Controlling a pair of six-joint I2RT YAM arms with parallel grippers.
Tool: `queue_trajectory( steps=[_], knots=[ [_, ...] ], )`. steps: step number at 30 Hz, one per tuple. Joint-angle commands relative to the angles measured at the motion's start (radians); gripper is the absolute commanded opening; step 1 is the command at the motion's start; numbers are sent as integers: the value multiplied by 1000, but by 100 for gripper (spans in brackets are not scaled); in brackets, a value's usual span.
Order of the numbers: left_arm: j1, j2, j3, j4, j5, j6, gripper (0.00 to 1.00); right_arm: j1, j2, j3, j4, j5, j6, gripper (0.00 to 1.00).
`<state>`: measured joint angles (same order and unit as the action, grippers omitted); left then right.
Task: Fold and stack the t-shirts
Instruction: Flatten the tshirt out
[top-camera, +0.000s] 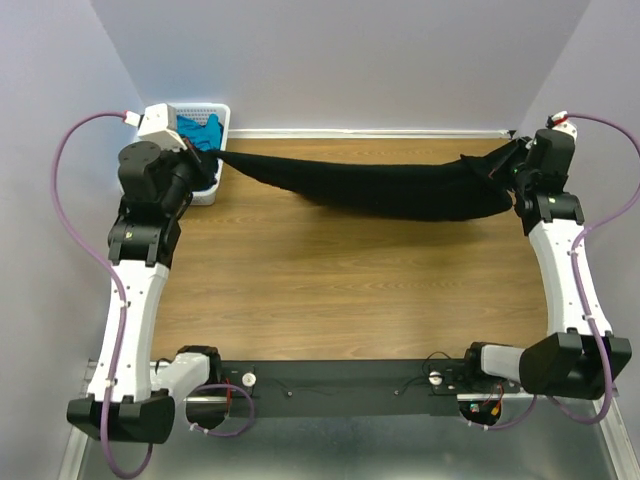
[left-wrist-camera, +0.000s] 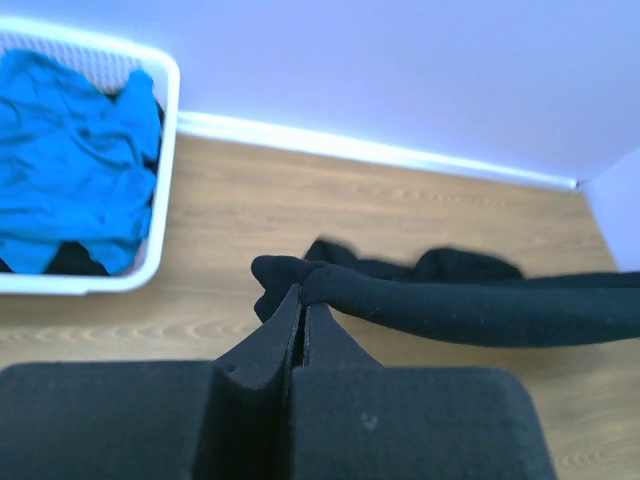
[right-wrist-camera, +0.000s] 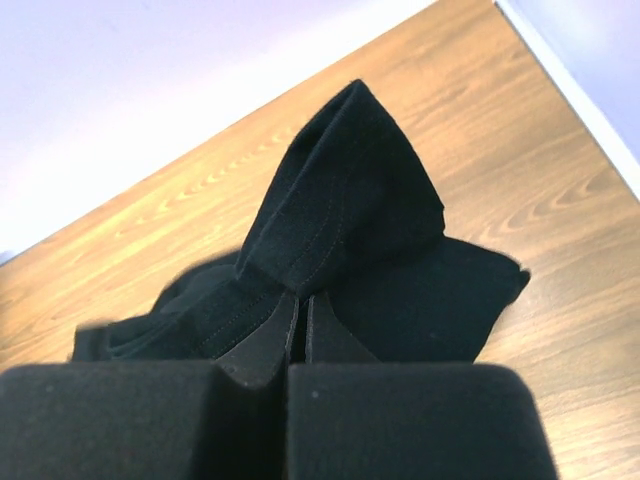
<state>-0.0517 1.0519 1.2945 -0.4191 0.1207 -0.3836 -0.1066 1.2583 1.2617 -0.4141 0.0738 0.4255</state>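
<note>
Currently large black cloth t-shirt (top-camera: 390, 188), bunched into a sagging rope, spans upper frame; left gripper (left-wrist-camera: 303, 305) and right gripper (right-wrist-camera: 302, 310) each clenched on one end; teal-blue tee (left-wrist-camera: 70, 160) in white slotted plastic basket (left-wrist-camera: 168, 120), upper left.

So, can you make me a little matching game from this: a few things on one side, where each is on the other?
1 black t-shirt
2 blue t-shirt
3 white basket

a lying in the basket
b far left corner of the table
c strung between left pincer and right pincer, both shut on it

Pairs: 1-c, 2-a, 3-b
</note>
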Motion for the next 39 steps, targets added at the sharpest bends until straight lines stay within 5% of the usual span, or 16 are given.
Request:
queue_trajectory(
  steps=[1, 7, 12, 18, 22, 25, 30, 34, 39],
  knots=[
    [12, -3, 52, 3, -81, 2, 0, -11, -14, 22, -11, -6, -34, 1],
    [12, 91, -1, -38, -58, -12, 0, -11, 44, 12, -38, -42, -40, 1],
    [12, 209, -81, 81, -24, -18, 0, -11, 159, 25, -37, -63, -41, 1],
    [12, 399, 6, 141, 39, 3, 0, -11, 303, 91, -35, -121, -31, 1],
    [12, 523, 240, 92, 48, 6, 0, -11, 349, 183, -29, -138, -19, 1],
    [12, 669, 603, 16, 89, -1, 0, -11, 359, 332, -26, -120, -11, 1],
    [12, 703, 879, -24, 100, 11, 0, -11, 270, 390, 17, -91, -14, 1],
    [12, 517, 696, 94, 88, 12, 0, -11, 146, 279, 55, -117, -1, 1],
    [12, 265, 147, 229, 99, -44, 0, -11, -43, -9, 75, -169, 56, 1]
  ],
)
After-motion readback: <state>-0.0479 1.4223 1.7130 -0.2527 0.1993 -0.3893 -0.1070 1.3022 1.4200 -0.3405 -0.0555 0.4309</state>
